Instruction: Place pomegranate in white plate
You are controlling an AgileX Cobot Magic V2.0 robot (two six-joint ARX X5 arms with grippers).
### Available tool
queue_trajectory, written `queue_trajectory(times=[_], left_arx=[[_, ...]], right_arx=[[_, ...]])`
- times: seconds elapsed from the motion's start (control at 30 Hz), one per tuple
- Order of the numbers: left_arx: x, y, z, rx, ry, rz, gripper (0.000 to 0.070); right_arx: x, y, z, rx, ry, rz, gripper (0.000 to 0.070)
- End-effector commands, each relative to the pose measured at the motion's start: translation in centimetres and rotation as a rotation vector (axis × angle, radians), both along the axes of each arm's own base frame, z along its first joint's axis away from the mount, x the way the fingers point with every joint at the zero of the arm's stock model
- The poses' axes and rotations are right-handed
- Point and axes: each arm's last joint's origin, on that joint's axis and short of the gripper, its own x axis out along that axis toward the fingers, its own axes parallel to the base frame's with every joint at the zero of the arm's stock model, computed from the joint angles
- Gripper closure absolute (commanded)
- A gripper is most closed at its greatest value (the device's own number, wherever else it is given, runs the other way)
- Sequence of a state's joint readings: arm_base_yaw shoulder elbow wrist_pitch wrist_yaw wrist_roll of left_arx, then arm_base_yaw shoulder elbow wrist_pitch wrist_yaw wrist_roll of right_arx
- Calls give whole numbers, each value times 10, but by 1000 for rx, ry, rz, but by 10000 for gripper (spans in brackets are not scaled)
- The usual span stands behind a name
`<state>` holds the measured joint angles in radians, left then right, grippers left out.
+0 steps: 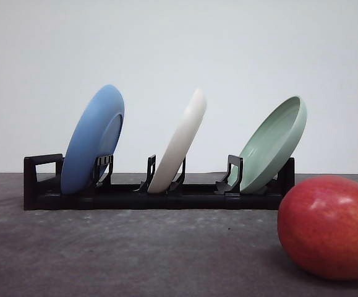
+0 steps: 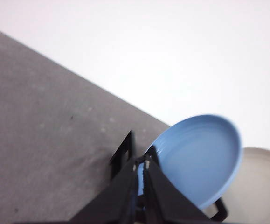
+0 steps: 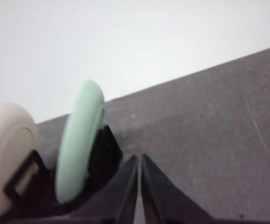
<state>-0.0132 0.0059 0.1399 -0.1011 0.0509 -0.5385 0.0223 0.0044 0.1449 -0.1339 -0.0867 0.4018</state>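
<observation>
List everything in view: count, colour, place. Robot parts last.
pomegranate: 1, red with yellow blush, on table, front right
blue plate: 1, blue, tilted in rack, left slot
white plate: 1, off-white, tilted in rack, middle slot
green plate: 1, pale green, tilted in rack, right slot
plate rack: 1, black, on table behind the fruit
table: 1, dark grey
left gripper: 1, black, shut, near blue plate
right gripper: 1, black, shut, near green plate

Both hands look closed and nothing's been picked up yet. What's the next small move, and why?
Probably open the right hand and move it toward the pomegranate: the fruit lies on the table at front right, while the white plate stands on edge in the rack.
</observation>
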Motion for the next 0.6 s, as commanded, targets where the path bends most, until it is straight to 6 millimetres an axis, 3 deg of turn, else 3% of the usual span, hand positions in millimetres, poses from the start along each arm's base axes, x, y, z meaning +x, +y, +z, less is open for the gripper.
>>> queue_trajectory(times=[0.0,0.3,0.57], left_arx=[[-6,0,16,31,-1,3,697],[-28,0,66,145,239,-10,697],[-21,-1,80,168,450,-84,697]], right_arx=[[-6,0,16,19,-13,6,692],[-26,1,63,-12,136,56,692],[-12,5,72,-6,290,180,692]])
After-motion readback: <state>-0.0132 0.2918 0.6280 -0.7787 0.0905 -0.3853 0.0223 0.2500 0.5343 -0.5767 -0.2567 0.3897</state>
